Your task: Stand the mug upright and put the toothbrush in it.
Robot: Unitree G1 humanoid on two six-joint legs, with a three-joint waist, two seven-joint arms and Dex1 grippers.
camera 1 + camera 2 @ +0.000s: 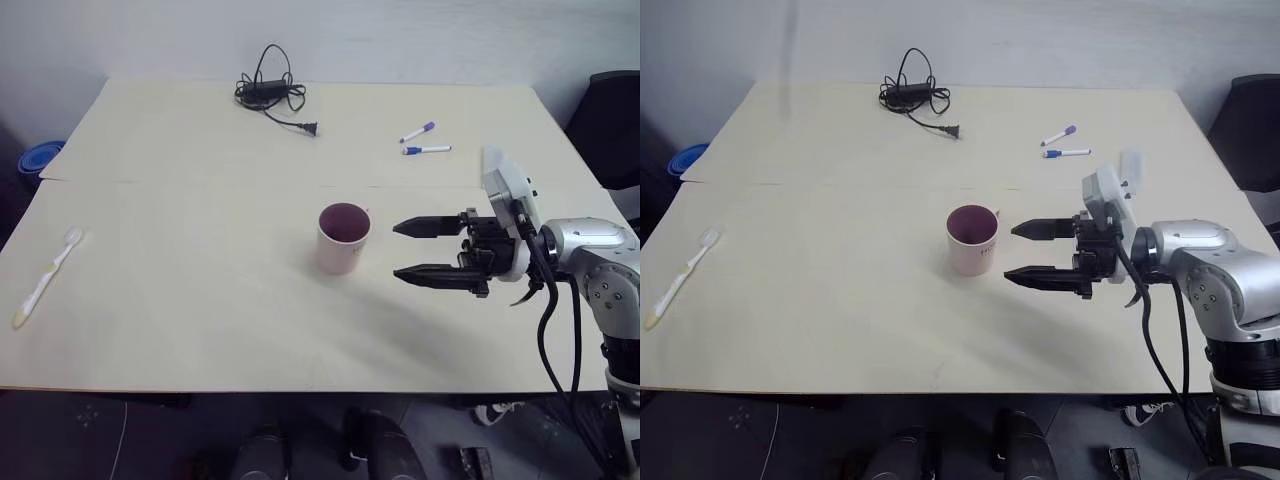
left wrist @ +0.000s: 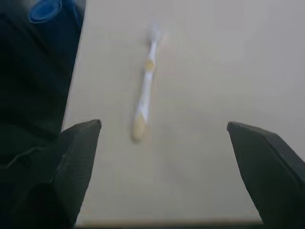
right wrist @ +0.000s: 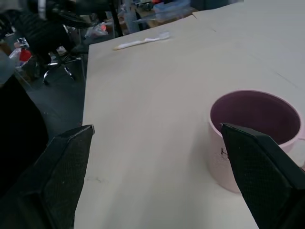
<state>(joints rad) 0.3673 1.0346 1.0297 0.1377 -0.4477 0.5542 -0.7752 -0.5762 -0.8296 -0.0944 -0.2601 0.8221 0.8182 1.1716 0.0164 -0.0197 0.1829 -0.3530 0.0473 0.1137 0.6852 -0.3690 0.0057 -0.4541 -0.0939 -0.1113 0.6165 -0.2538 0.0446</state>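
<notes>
Pale pink cylindrical mug (image 1: 343, 238) stands upright, maroon inside; slim, apparently translucent toothbrush (image 1: 45, 276) lies flat. Both grippers, left gripper (image 2: 164, 138) and right gripper (image 1: 414, 250), released, empty.

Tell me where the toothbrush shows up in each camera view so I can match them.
Left eye view: toothbrush flat near the table's left edge.
Right eye view: same spot, far left.
Left wrist view: it lies ahead, between the open jaws.
Right wrist view: far off by the table edge, beyond the mug.
Shared landmark: the table's left edge beside the toothbrush.
</notes>
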